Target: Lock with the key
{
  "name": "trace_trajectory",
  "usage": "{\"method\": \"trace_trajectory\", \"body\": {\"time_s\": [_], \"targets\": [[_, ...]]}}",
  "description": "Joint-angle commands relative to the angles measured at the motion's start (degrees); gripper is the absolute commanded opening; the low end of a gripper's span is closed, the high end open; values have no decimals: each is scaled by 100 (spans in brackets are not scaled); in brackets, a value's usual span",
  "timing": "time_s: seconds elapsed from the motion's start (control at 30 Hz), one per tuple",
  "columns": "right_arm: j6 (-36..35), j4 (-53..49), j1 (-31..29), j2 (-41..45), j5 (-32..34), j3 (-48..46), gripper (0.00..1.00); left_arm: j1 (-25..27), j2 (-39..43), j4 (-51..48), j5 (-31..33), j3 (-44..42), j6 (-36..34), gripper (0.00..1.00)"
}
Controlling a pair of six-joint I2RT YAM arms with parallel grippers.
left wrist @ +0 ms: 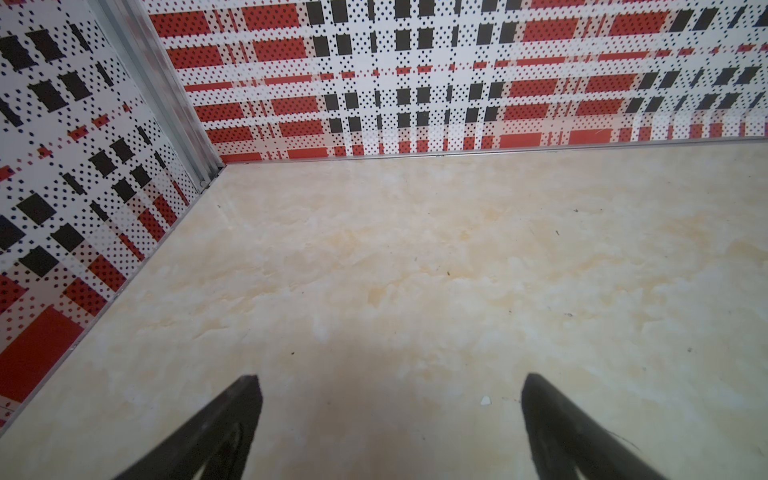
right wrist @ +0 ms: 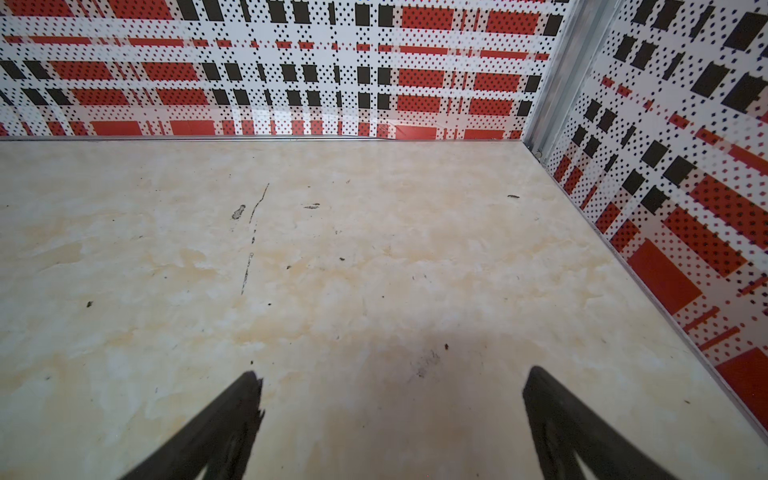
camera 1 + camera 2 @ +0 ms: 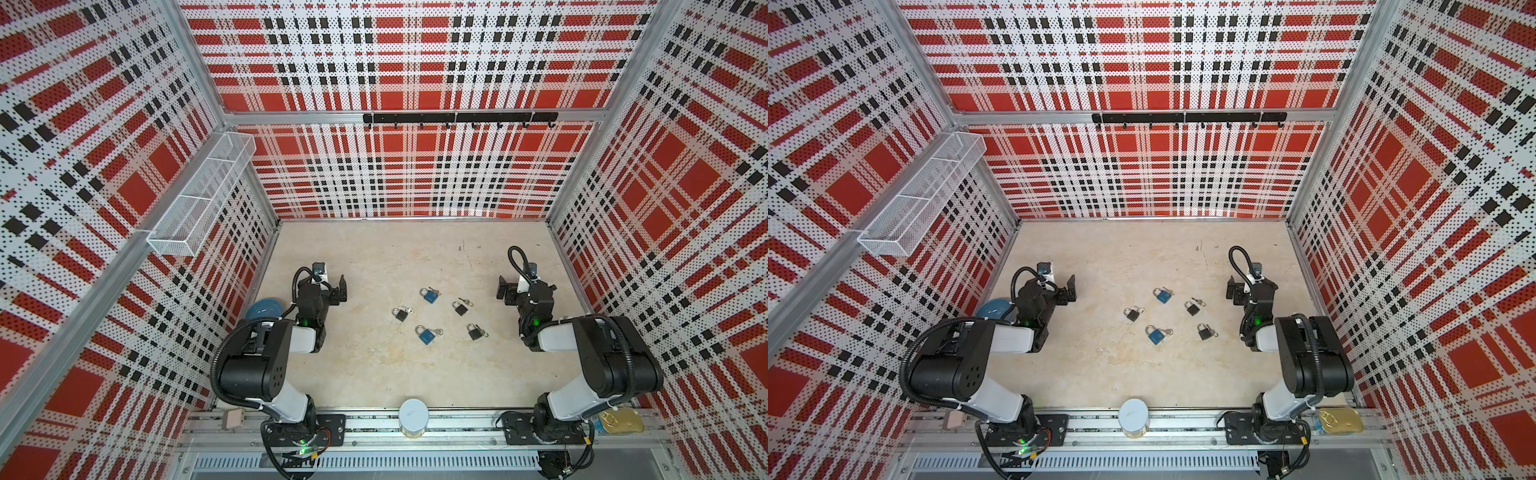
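**Table** (image 3: 374,382): the pale marbled surface fills the lower centre of both top views.

**Left gripper** (image 3: 338,291): it sits at centre left of a top view. The jaws are spread fully and hold nothing. In the left wrist view, only bare table shows between the fingertips (image 1: 249,386).

**Right gripper** (image 3: 505,289): it sits at centre right. The jaws are equally wide and also empty, as the right wrist view (image 2: 390,378) confirms.

**Padlocks**: five lie flat in a loose cluster between the two grippers, well apart from both.
- upper blue padlock (image 3: 431,296)
- lower blue padlock (image 3: 425,335)
- left black padlock (image 3: 401,314)
- upper right black padlock (image 3: 460,308)
- lower right black padlock (image 3: 475,332)

**Keys**: one small key (image 3: 439,331) lies at each padlock body. Whether any key is seated in its keyway is too small to tell.

**Handling (estimate)**:
- Each padlock is probably rigid metal, dense for its size and smooth-sided, so it is likely to skid on the table when pushed.
- Take hold across the two flat faces of the body, leaving the shackle and keyway clear.
- The key is thin, stiff and low on the surface. Pinch it by the broad head, never the blade.
- Use one gripper to steady the body and the other to turn the key
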State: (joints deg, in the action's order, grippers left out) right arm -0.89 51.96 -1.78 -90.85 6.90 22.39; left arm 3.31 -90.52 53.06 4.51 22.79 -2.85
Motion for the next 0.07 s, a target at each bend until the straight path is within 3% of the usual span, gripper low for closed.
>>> {"method": "trace_trajectory", "body": {"time_s": [0.0,0.03], "targets": [[-114,168,29,-21,-24,15,100,10,39,-8,35,50,40,99],[-109,167,29,-19,-23,20,100,9,35,-6,35,51,39,99]]}}
